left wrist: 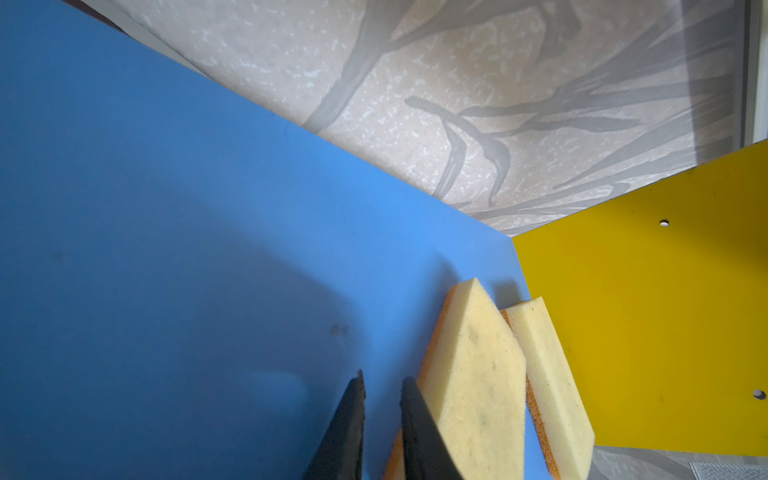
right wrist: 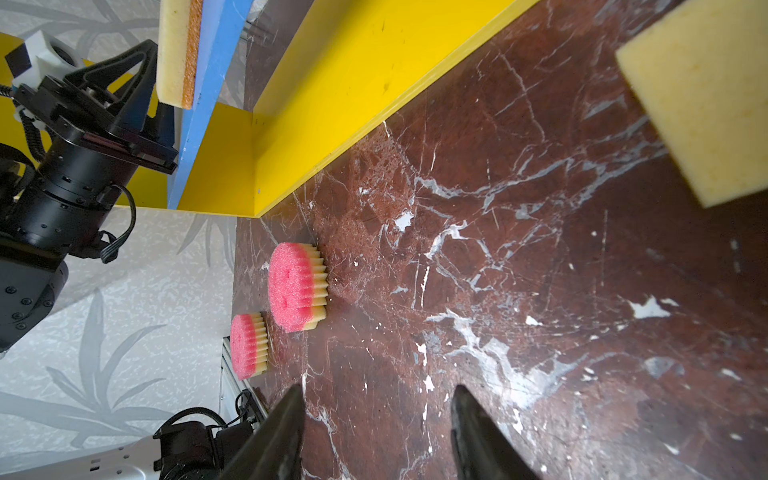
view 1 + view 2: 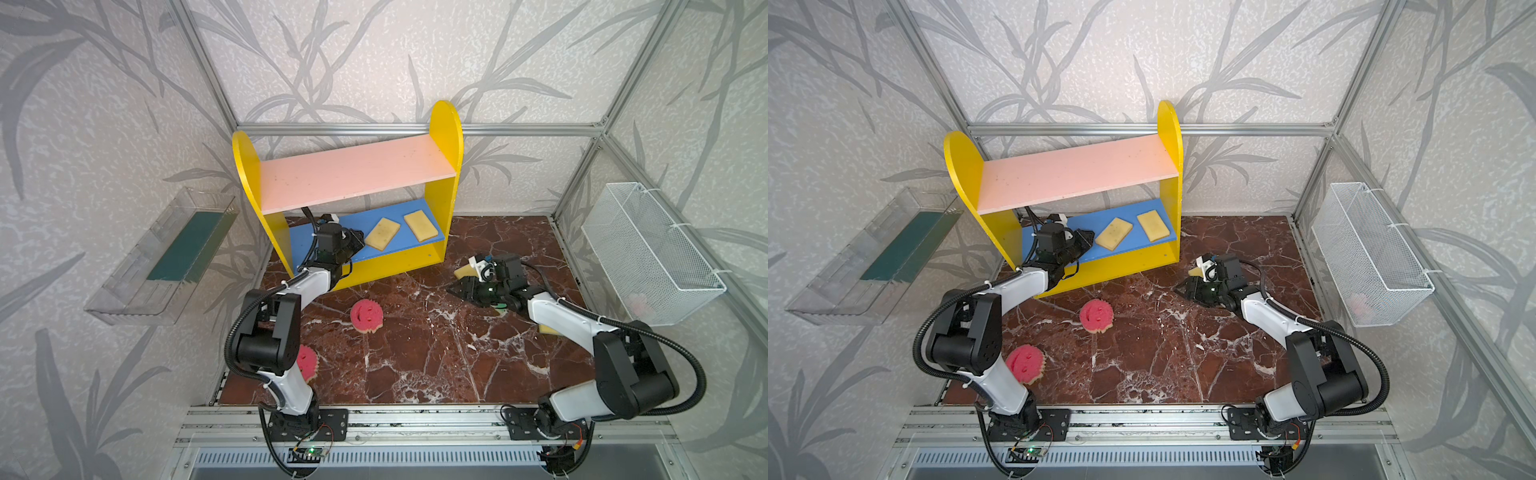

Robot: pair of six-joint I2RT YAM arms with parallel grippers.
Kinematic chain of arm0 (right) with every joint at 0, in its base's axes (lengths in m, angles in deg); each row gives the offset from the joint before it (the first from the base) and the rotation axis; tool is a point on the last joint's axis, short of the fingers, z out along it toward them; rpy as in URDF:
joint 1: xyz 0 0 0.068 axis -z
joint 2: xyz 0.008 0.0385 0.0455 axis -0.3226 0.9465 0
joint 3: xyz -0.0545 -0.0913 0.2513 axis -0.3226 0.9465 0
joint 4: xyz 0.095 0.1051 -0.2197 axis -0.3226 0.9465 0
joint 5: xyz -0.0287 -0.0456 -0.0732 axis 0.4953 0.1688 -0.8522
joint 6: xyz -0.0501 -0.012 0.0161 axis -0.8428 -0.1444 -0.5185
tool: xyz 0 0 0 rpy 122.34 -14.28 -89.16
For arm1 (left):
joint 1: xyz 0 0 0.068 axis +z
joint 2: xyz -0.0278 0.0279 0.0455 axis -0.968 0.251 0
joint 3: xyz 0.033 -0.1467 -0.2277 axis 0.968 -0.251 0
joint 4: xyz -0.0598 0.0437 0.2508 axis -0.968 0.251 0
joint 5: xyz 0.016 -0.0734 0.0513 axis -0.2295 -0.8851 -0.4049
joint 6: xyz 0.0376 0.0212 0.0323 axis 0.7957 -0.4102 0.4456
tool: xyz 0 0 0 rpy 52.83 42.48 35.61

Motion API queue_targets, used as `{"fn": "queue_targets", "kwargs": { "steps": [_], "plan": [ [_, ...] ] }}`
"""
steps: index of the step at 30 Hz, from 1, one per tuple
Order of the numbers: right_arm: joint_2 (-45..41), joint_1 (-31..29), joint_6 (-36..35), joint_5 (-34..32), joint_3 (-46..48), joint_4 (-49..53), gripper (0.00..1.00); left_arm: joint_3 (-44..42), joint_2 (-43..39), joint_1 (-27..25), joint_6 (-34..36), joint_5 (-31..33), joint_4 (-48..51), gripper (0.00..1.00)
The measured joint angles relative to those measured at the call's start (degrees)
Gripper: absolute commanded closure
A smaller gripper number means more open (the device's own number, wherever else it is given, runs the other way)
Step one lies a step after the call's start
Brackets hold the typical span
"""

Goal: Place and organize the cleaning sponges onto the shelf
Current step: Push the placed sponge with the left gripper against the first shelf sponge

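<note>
The shelf point(image 3: 353, 174) point(image 3: 1075, 174) has yellow sides, a pink top board and a blue middle board point(image 1: 166, 249). Two pale yellow sponges with orange undersides point(image 3: 382, 233) point(image 3: 421, 225) lie flat on the blue board's right half. My left gripper point(image 3: 359, 243) point(image 1: 384, 378) reaches onto that board. Its jaws stand slightly apart with nothing between them, right beside the nearer sponge point(image 1: 473, 374). Two round pink sponges point(image 3: 366, 315) point(image 3: 306, 361) lie on the floor. My right gripper point(image 3: 453, 289) point(image 2: 378, 390) hovers open and empty over the floor, with a yellow sponge point(image 2: 698, 116) close by.
A clear plastic tray point(image 3: 162, 257) hangs on the left wall. On the right wall is a white wire basket point(image 3: 652, 257). Two more sponges point(image 3: 548, 329) point(image 3: 500, 309) peek out from under the right arm. The floor is brown marble point(image 3: 415, 353).
</note>
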Motion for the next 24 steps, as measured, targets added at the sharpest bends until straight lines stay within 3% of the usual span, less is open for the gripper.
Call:
{"fn": "queue_targets", "kwargs": {
  "steps": [24],
  "plan": [
    [-0.3, 0.0, -0.2, 0.0, 0.0, 0.1, 0.44, -3.7, -1.4, -7.9, -1.4, -0.4, -2.7, 0.8]
  ]
}}
